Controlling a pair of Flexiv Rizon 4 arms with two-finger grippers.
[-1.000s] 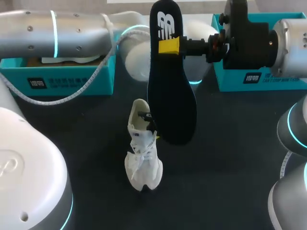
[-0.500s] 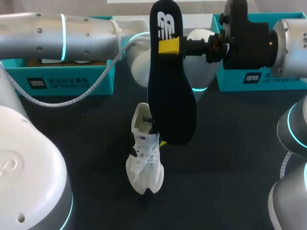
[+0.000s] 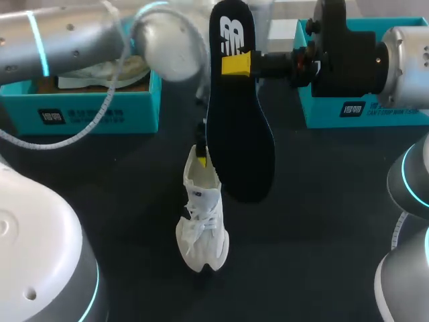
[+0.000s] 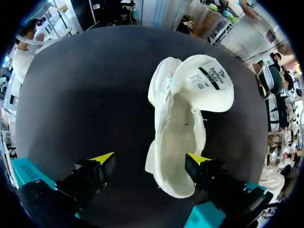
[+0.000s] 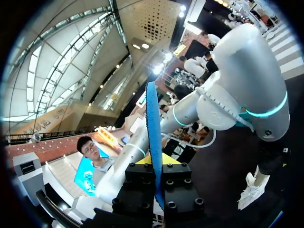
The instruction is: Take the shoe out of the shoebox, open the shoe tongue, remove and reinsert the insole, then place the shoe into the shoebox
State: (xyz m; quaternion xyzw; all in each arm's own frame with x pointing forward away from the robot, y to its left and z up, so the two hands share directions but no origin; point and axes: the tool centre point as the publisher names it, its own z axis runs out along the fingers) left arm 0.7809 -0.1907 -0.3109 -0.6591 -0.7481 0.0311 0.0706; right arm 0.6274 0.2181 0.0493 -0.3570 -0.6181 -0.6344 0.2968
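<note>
Shoe [image 3: 201,215] stood white near the surface's middle, tongue [image 4: 203,81] folded back, left gripper [image 4: 151,158] spread about its heel, right gripper [image 3: 236,64] pinched black insole [image 3: 238,127] aloft.

A white shoe [image 3: 201,221] stands on the dark counter [image 3: 322,221]. The right pincer [image 3: 236,64] grips a black insole [image 3: 240,141] and holds it up in the air. The left pincer [image 3: 201,153] is at the shoe's back end. A teal shoebox [image 3: 87,114] sits behind.
</note>
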